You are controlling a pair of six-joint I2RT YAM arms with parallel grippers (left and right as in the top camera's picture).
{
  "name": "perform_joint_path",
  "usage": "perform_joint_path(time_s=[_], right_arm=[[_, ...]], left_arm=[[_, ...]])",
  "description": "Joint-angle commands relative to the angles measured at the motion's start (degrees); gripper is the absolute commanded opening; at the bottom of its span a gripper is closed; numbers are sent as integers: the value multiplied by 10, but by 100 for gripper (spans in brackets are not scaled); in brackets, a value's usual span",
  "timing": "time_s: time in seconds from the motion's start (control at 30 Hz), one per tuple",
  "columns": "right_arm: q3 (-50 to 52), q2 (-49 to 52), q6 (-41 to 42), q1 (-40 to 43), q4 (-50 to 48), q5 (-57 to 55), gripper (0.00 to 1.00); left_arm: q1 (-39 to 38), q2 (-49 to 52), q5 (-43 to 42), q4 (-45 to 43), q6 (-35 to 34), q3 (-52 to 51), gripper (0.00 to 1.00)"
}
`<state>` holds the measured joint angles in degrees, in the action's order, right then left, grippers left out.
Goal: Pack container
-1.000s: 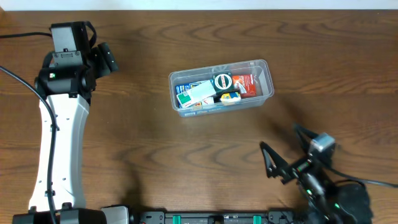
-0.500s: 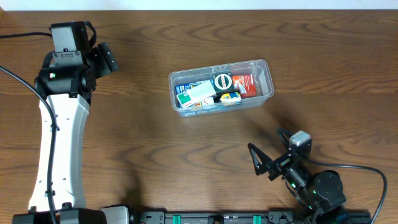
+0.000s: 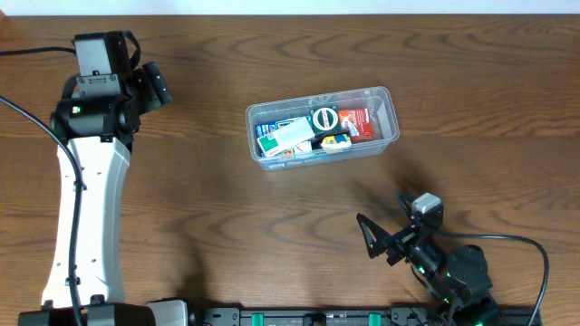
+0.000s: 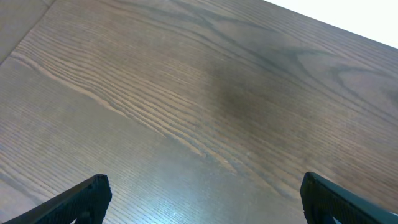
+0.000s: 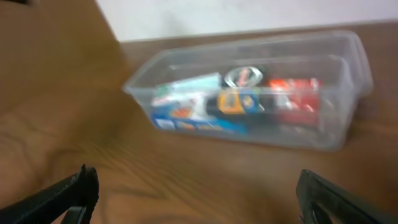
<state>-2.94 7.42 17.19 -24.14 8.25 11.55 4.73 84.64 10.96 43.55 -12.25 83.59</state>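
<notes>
Dark brown wood with a strong grain covers the whole table (image 3: pixel 208 208), and I see no loose item on it. The container (image 3: pixel 322 131) stands a little beyond the middle of the table, with its long axis running across from left to right and the right end turned slightly to the far side. The right gripper (image 3: pixel 381 237) is at the near edge and is clearly the nearer one. Its fingers are spread wide and hold nothing. The container lies straight ahead of them, with its long side wall facing them. I judge that a forward reach would meet this long wall first and not a short end. The left gripper (image 4: pixel 202 196) is well apart, at the far left, also spread wide and empty. The left wrist view shows only bare wood. From above one can read the contents: small boxes (image 3: pixel 290 138), a round black item (image 3: pixel 323 118) and a red pack (image 3: pixel 358 122). The right wrist view is blurred, but it shows the container (image 5: pixel 249 93) from the side, with the things lying low under its rim.
</notes>
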Motion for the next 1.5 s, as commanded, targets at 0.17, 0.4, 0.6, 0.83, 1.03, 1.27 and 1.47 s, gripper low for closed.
perform_joint_path(time_s=[0.17, 0.4, 0.6, 0.83, 1.03, 1.27, 1.47], right_arm=[[4, -1, -10, -3, 4, -36, 99], [4, -1, 97, -3, 0, 13, 99], [4, 0, 94, -2, 3, -39, 99], [4, 0, -1, -2, 3, -198, 99], [4, 0, -27, -3, 3, -205, 99], [4, 0, -27, -3, 3, -205, 99], [4, 0, -27, -3, 3, -205, 99]], left_arm=[[1, 0, 9, 2, -7, 2, 98], [1, 0, 9, 2, -7, 2, 98], [1, 0, 9, 2, -7, 2, 98], [1, 0, 9, 2, -7, 2, 98], [1, 0, 9, 2, -7, 2, 98], [1, 0, 9, 2, -7, 2, 98], [1, -3, 9, 2, -7, -11, 98]])
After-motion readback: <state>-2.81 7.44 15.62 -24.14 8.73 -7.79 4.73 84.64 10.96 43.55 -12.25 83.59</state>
